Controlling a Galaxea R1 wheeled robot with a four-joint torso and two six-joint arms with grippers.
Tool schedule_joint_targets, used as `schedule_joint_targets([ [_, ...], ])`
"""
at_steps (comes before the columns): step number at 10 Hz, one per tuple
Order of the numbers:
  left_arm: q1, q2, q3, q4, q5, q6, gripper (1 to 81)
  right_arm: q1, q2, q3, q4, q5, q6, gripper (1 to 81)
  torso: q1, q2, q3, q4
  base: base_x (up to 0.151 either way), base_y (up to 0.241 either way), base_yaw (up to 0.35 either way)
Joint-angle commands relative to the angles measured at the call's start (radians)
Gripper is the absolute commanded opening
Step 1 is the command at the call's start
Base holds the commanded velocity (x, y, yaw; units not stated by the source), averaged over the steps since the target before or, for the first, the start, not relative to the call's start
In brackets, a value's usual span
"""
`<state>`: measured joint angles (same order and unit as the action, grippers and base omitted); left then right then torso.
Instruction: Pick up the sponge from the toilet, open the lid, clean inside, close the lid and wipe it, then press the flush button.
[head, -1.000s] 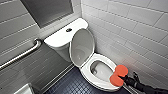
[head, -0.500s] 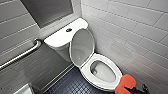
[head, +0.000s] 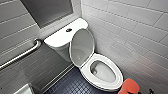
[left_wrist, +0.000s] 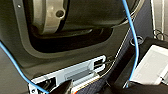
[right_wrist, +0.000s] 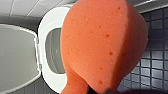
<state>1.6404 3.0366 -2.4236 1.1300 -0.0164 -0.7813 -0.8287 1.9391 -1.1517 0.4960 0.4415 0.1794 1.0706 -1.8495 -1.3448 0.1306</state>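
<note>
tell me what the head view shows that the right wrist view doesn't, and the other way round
Head view adds: the tank with its flush button, and a grab bar on the wall. Right wrist view adds: the sponge close up, its surface pitted. Both share: the sponge, the raised lid, the white seat and the dark tiled floor.

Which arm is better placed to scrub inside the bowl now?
Right, probably: the sponge sits at that arm's end beside the toilet bowl, lid already up. The left wrist camera faces the robot's own body.
</note>
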Motion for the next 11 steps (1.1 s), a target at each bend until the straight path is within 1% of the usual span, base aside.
schedule_joint_targets([
  [1, 0.048, 0.004, 0.009, 0.008, 0.052, 0.008, 81.1, 0.269, 0.036, -0.044, -0.024, -0.280, -0.027, 1.0, 0.000, 0.000, 0.000, 0.000, 0.000, 0.000, 0.000],
  [3, 0.045, 0.004, 0.011, 0.008, 0.052, 0.008, 81.1, 0.396, 0.117, -0.124, -0.019, -0.437, -0.024, 1.0, 0.000, 0.000, 0.000, 0.000, 0.000, 0.000, 0.000],
  [5, 0.037, 0.004, 0.011, 0.007, 0.052, 0.008, 81.1, 0.453, 0.204, -0.208, -0.019, -0.515, -0.018, 1.0, 0.000, 0.000, 0.000, 0.000, 0.000, 0.000, 0.000],
  [7, 0.036, 0.002, 0.011, 0.007, 0.052, 0.008, 81.1, 0.516, 0.325, -0.354, -0.023, -0.628, -0.015, 1.0, 0.000, 0.000, 0.000, 0.000, 0.000, 0.000, 0.000],
  [9, 0.032, -0.002, 0.011, 0.005, 0.050, 0.008, 81.1, 0.570, 0.424, -0.468, -0.034, -0.708, -0.017, 1.0, 0.000, 0.000, 0.000, 0.000, 0.000, 0.000, 0.000],
  [11, 0.028, -0.001, 0.011, 0.005, 0.052, 0.008, 81.1, 0.640, 0.500, -0.552, -0.050, -0.757, -0.017, 1.0, 0.000, 0.000, 0.000, 0.000, 0.000, 0.000, 0.000],
])
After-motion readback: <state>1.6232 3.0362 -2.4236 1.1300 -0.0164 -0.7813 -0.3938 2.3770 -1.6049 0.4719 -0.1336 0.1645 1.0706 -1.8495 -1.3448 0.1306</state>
